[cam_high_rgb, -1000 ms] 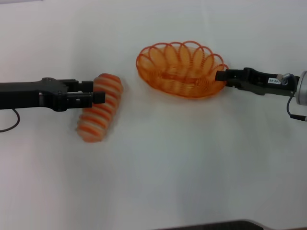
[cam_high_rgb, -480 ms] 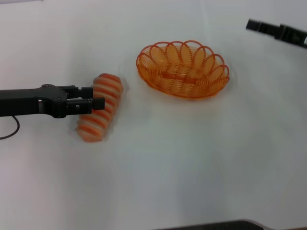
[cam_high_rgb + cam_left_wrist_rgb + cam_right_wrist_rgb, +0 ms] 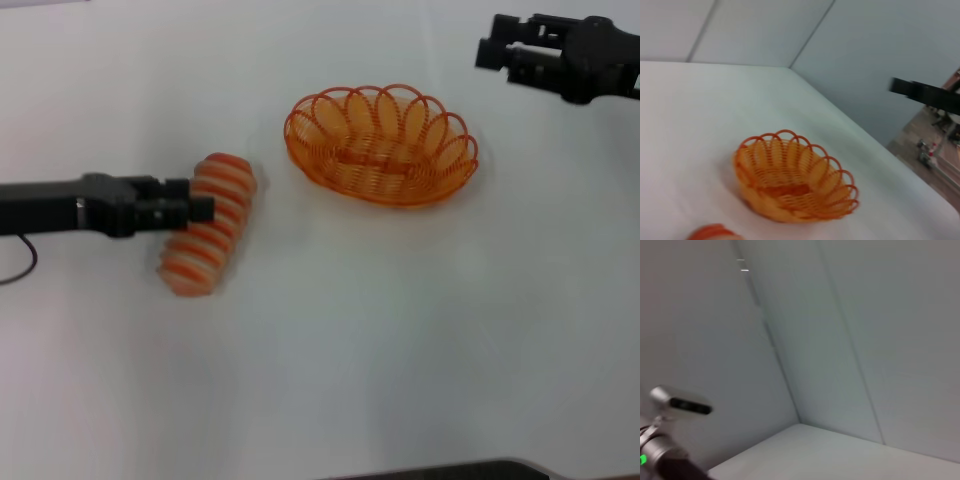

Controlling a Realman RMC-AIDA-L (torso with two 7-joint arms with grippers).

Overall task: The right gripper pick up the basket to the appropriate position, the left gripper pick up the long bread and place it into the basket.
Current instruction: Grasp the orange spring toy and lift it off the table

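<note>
The long bread, striped orange and cream, lies on the white table left of centre; only its tip shows in the left wrist view. My left gripper reaches in from the left, open, with its fingertips at the bread's left side near its middle. The orange wire basket stands empty on the table right of the bread, and also shows in the left wrist view. My right gripper is open and empty, raised at the far right, well clear of the basket.
The white table stretches in front of the bread and basket. In the left wrist view the right arm shows as a dark bar beyond the table's edge. The right wrist view shows walls, the table's far corner and, at the lower left, part of the left arm with its camera.
The right gripper let go of the basket's right rim and rose up and away to the far right. The basket and the bread stayed put. The left gripper sank slightly at the bread.
</note>
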